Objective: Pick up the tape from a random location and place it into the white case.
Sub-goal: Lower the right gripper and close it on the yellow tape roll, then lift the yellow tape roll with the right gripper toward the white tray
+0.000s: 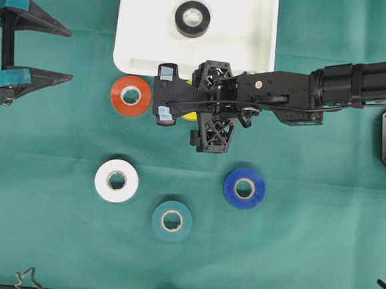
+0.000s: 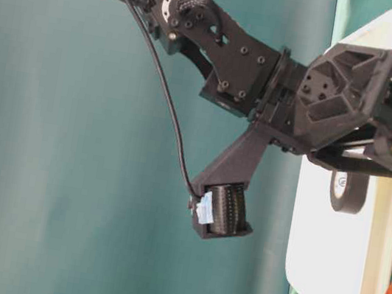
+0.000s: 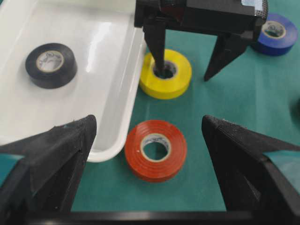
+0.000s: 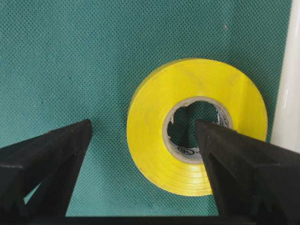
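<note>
Matte black 3D-printed right arm, visible screws, thin black cable; left gripper fingers teal-taped.

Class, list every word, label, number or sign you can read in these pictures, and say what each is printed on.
"UL" in a circle: inner core of the yellow tape, right wrist view; print beside it too blurred to read.
Core labels of the black tape, red tape and blue tape: too small to read.
Nothing else carries text.
</note>
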